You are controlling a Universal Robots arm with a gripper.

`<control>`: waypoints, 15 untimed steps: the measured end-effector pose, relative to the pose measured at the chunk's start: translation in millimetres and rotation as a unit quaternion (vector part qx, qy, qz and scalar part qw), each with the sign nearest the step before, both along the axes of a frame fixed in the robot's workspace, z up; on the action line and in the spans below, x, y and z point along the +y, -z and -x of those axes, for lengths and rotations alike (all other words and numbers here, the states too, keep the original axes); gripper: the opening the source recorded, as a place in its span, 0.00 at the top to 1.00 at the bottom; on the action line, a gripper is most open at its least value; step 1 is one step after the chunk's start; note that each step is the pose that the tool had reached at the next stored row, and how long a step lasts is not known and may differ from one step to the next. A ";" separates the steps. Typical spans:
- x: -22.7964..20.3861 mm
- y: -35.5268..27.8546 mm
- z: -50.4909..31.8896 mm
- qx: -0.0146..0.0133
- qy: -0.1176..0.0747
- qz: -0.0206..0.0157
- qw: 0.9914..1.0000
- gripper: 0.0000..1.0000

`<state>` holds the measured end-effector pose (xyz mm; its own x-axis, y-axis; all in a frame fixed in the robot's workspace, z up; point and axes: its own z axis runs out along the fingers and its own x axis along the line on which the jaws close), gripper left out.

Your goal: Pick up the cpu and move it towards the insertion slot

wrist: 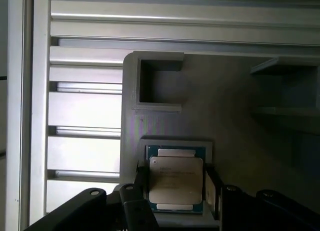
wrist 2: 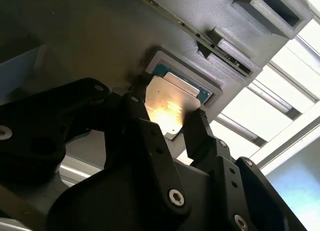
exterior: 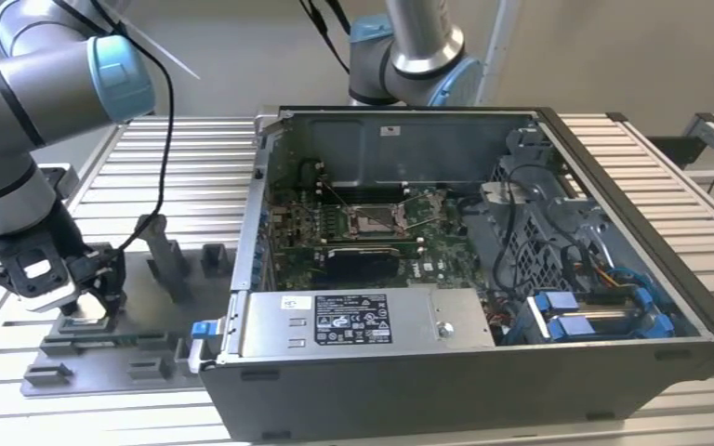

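The cpu (wrist: 176,183) sits flat, silvery face up, in a square recess of the grey tray (wrist: 225,116), seen in both wrist views. The end effector (wrist: 176,177) straddles it, black fingers (wrist 2: 197,123) closed against two opposite edges, chip still seated. In the exterior view the arm (exterior: 10,177) reaches down at a slant, wrist tilted over the tray at the exterior view's left. The insertion slot (exterior: 374,218) lies well apart inside the open computer case (exterior: 456,390) on the slatted table (exterior: 171,177).
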<state>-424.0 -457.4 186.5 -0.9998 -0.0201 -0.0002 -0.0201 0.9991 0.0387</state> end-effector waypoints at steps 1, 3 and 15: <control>0.0 0.0 0.0 0.000 0.000 0.000 1.000 1.00; -0.1 -2.7 0.0 0.001 0.000 -0.001 1.000 1.00; -0.2 -53.1 0.1 0.001 0.000 -0.002 1.000 1.00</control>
